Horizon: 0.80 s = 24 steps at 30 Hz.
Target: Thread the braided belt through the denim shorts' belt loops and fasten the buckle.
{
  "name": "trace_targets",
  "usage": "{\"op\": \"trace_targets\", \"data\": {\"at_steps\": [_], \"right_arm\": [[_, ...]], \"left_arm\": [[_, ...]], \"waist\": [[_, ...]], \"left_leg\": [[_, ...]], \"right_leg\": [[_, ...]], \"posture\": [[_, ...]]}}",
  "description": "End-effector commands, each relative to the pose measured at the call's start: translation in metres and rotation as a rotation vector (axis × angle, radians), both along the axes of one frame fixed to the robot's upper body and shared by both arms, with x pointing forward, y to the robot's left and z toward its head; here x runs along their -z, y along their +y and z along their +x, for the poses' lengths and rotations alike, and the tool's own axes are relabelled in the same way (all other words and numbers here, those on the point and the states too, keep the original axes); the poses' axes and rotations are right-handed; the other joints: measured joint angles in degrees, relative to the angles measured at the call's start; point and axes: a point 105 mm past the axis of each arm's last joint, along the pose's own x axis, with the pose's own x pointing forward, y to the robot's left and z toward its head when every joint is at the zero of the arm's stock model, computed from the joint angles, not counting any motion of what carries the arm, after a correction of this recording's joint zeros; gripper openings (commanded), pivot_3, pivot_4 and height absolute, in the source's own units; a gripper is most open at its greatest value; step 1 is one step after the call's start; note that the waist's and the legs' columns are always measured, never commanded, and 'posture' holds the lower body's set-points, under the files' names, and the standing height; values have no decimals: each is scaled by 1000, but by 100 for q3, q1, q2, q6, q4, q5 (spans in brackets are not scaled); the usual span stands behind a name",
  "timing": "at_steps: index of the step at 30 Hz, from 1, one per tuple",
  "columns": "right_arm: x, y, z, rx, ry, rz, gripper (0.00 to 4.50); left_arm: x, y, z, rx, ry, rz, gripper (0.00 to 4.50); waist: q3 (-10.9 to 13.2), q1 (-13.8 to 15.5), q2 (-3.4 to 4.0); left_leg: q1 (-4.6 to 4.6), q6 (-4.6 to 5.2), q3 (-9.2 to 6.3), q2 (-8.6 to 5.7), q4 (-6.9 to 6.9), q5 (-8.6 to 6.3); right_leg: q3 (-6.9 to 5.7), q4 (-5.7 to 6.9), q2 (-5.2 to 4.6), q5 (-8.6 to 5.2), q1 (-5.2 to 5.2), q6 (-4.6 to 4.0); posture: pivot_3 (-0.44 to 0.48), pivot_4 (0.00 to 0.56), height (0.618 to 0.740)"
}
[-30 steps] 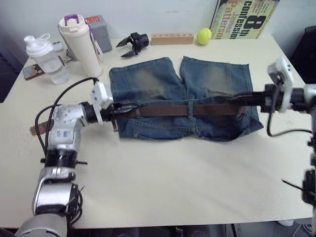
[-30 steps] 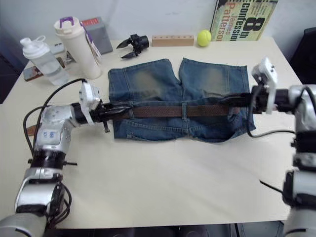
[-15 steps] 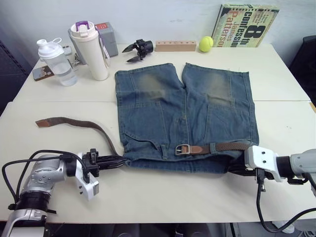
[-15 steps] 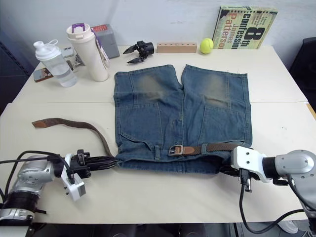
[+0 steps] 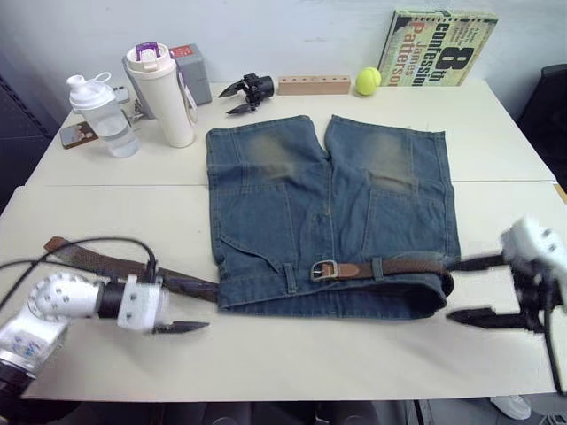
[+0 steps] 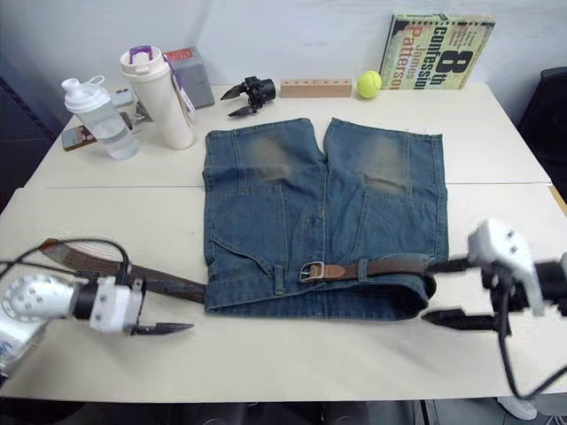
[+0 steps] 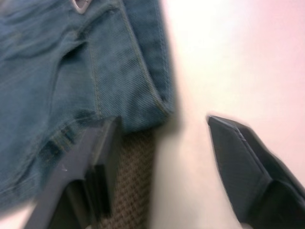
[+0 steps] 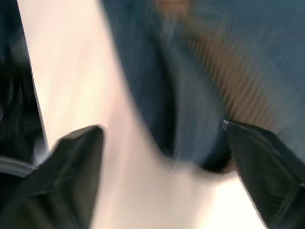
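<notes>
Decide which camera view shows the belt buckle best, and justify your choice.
The left eye view shows the buckle best: whole, lying on the shorts at the waistband. The right eye view shows it equally whole. The left wrist view catches just a metal sliver at its edge; the right wrist view gives a brown blur of belt.

The belt (image 6: 372, 266) is lying unbuckled across the shorts (image 6: 323, 212) while both grippers, left (image 6: 173, 310) and right (image 6: 447, 290), are hanging spread beside them.
</notes>
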Motion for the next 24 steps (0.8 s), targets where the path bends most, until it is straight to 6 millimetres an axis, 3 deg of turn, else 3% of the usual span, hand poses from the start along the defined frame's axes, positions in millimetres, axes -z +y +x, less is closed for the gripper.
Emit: {"op": "trace_targets", "data": {"at_steps": [1,4,9,15,20,24], "right_arm": [[-32,0,26,83,-106,126,4468],[-42,9,53,118,-167,207,4468],[-20,4,106,327,-249,101,4468],[4,13,124,417,-348,78,4468],[4,28,117,510,-407,216,4468],[9,40,108,552,-479,231,4468]], "left_arm": [[-41,-1,12,-89,200,-135,2873],[-61,-4,32,-149,230,-232,2873],[-69,-6,73,-337,235,-407,2873],[-73,-6,88,-535,307,-599,2873],[-87,11,66,-683,349,-830,2873],[-73,29,18,-827,523,-1081,2873]], "waist": [[3,7,5],[0,11,-2],[10,16,-16],[18,16,-30],[19,-3,-31],[18,-9,-32]], "left_leg": [[-2,-2,1,-3,0,2],[1,-3,11,-7,-34,5],[-14,4,57,-12,-51,18],[-27,5,57,-10,-54,19],[-27,5,41,-5,-53,20],[-22,5,-6,7,-51,19]], "right_leg": [[0,0,-1,1,-3,-1],[-4,-33,1,1,0,-1],[-8,-47,-2,2,-11,1],[-11,-58,-2,2,-15,2],[-3,-58,-3,3,-13,2],[26,-62,-5,3,-2,2]], "posture": [[0,150,657],[0,150,657],[0,150,657],[0,150,657],[0,150,657],[0,150,657]]}}
